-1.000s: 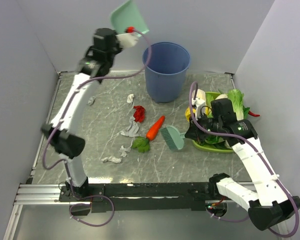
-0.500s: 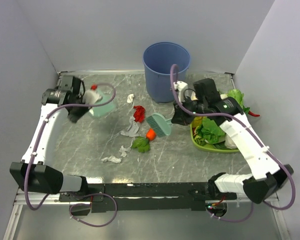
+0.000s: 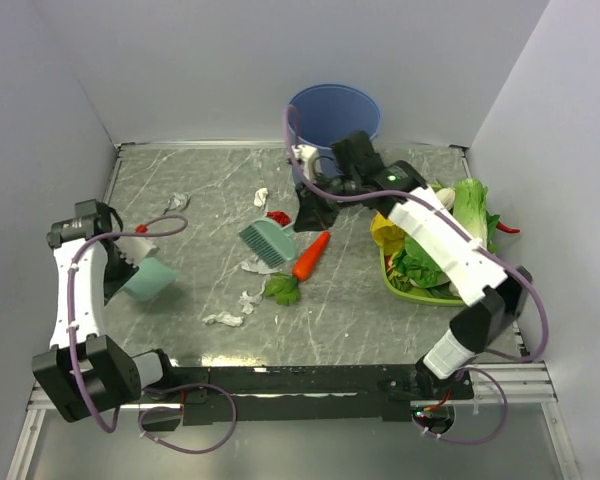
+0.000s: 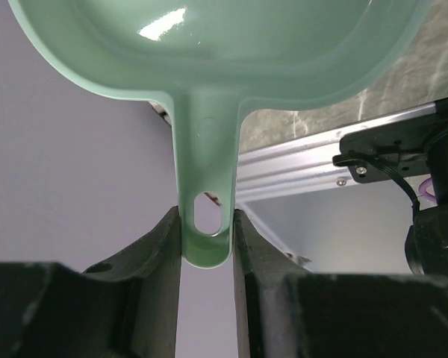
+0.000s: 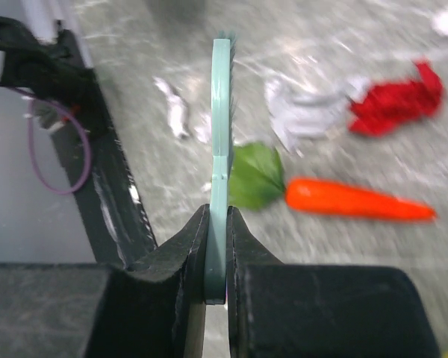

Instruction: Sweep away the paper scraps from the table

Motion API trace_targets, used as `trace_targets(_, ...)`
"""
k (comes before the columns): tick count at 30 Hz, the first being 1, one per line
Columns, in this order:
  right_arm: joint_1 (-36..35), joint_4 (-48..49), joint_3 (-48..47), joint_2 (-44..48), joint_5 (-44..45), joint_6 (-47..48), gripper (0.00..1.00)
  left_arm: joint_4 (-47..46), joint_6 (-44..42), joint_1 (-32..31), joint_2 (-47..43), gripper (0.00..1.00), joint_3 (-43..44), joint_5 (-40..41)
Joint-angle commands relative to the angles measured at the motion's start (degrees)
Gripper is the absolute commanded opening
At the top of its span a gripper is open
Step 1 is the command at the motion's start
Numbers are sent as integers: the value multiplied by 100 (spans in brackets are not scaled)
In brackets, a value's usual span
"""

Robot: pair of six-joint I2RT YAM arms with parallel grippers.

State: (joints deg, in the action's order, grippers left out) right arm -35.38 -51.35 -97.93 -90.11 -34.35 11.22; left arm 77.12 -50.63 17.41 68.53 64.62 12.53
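Observation:
Paper scraps lie on the marble table [image 3: 380, 310]: a red one [image 3: 277, 216] [image 5: 398, 103], white ones [image 3: 261, 196] [image 3: 178, 201], grey-white ones [image 3: 257, 266] [image 5: 302, 113] [image 3: 248, 299] and one [image 3: 223, 320] [image 5: 175, 113] near the front. My left gripper [image 3: 132, 250] [image 4: 206, 246] is shut on the handle of the teal dustpan [image 3: 150, 279] [image 4: 209, 45] at the table's left. My right gripper [image 3: 305, 214] [image 5: 218, 261] is shut on the teal brush [image 3: 265, 242] [image 5: 220, 127], held over the red and grey scraps.
An orange carrot [image 3: 310, 256] [image 5: 358, 198] with green leaves [image 3: 281, 289] lies mid-table. A blue bucket [image 3: 332, 105] stands at the back. A green tray [image 3: 412, 292] of vegetables sits at the right. Grey walls enclose the table; a metal rail runs along the front edge [image 3: 280, 375].
My left arm has brought the dustpan from the back left to the table's left side, lower down. My right arm has carried the brush leftward past the carrot.

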Motion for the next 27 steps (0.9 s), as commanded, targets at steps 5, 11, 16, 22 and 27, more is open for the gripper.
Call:
trace_targets(5,-698,415,-946,-1166,-1415,-269,0,145,-403,711,-471,1,-203,21)
trace_targets(11,-1068,477,-1089,-1703,-1479,-637,0,145,-448,729,-999,1,-617,135)
trace_targets(16,-1287,618,-930,-2010,-1347,-859,0,145,-220,729,-1175,1,-679,65)
trace_targets(22,-1376,645,-982,-2458,-1136,-1403,0,101,-9,738,-1517,1,-872,-128)
trace_targets(27,-1367,407,-1456,-2933,-855,-1465,0,-13,-17,729,-1782,1,-942,-304)
